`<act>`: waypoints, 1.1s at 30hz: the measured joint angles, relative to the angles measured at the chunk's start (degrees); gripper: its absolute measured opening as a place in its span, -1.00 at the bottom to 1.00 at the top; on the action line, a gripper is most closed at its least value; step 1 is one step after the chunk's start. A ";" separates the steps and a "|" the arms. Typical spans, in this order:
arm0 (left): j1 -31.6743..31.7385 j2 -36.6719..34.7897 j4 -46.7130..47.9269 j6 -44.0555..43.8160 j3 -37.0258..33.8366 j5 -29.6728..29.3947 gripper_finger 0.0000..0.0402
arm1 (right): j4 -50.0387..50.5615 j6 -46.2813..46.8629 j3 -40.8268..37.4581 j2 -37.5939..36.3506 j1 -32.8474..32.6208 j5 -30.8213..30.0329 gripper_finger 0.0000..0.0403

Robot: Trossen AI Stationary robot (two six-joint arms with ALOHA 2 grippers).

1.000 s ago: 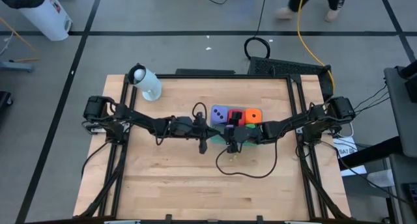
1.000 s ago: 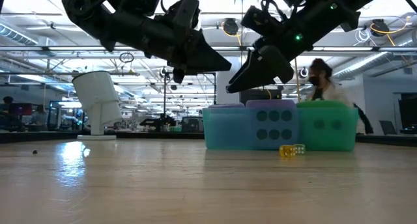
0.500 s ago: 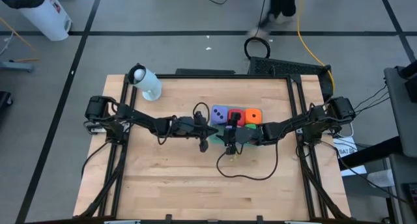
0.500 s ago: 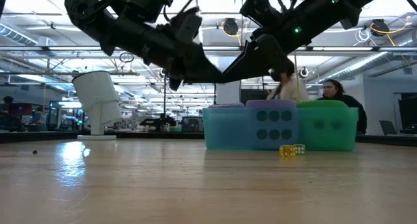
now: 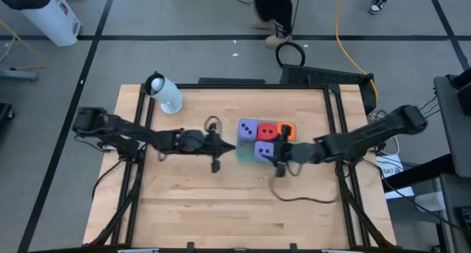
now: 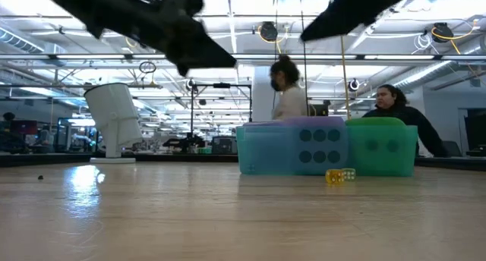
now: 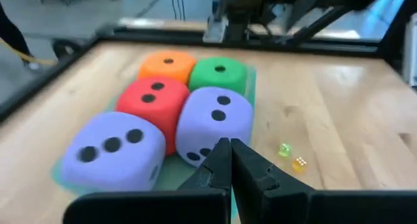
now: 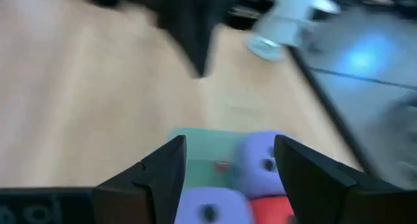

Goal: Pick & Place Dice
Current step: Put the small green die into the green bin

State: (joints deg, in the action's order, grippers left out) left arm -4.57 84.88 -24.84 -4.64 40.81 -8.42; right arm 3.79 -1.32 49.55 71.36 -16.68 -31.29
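Currently all five dice (image 5: 266,138) are grouped on the teal tray (image 5: 241,153) just past centre toward 1 o'clock, left gripper (image 5: 215,165) closed empty, right gripper (image 5: 280,168) open empty; retreats should be kept high.

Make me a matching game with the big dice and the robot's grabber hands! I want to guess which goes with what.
Things:
1. red die
2. green die
3. left gripper
4. right gripper

What fits:
A. fingers spread apart, holding nothing
B. two dots on top
C. fingers pressed together
D. one dot on top

Pairs: 1-B, 2-D, 3-C, 4-A
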 joint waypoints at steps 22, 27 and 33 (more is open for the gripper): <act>-0.97 -22.65 -2.84 1.54 -17.48 -1.66 -0.91 | -20.00 2.33 -14.78 9.77 -11.89 16.57 -0.08; -0.97 -22.65 -2.86 1.81 -17.48 -1.66 -0.94 | -19.96 0.13 -13.37 16.09 -10.75 16.57 -0.12; -0.97 -22.65 -2.84 1.85 -17.48 -1.64 -0.98 | -19.23 1.52 -13.28 18.63 -7.45 16.22 -0.18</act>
State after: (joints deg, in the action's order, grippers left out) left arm -5.54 62.24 -27.68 -2.79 23.33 -10.07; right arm -15.43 0.20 36.27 90.00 -24.13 -15.06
